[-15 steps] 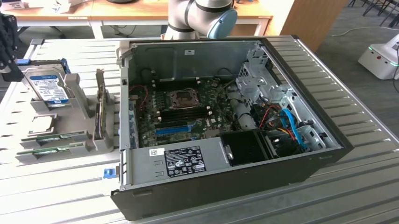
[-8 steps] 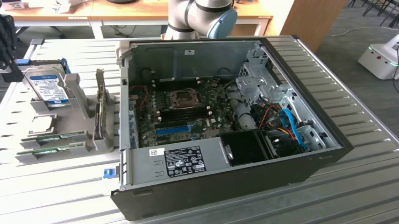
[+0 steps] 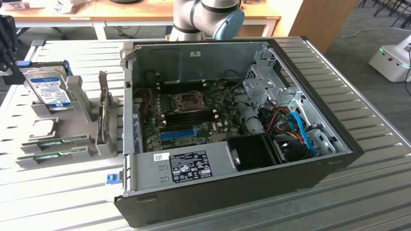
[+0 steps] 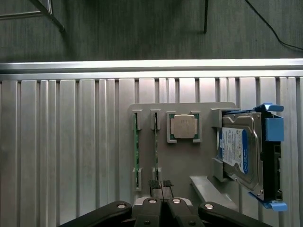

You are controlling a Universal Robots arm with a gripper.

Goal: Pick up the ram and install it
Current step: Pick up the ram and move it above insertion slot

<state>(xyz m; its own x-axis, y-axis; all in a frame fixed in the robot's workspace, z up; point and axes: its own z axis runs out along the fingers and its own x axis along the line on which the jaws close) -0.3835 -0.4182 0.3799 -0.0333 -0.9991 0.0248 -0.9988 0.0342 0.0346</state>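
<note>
Slatted table (image 4: 71, 142), end effector (image 4: 160, 184) near ram (image 4: 155, 146)

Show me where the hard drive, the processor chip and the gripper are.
hard drive (image 4: 233, 150): wrist view, blue label.
processor chip (image 4: 183, 126): wrist view, centre of metal lid.
gripper (image 4: 160, 184): wrist view, between the fingertips.

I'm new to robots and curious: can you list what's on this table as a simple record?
Gripper: shut, empty, near one end of a ram stick
Ram stick: on edge in grey holder, not picked up
Second stick: neighbouring slot
Hard drive: same holder, blue label
Computer case: open, motherboard exposed
</note>
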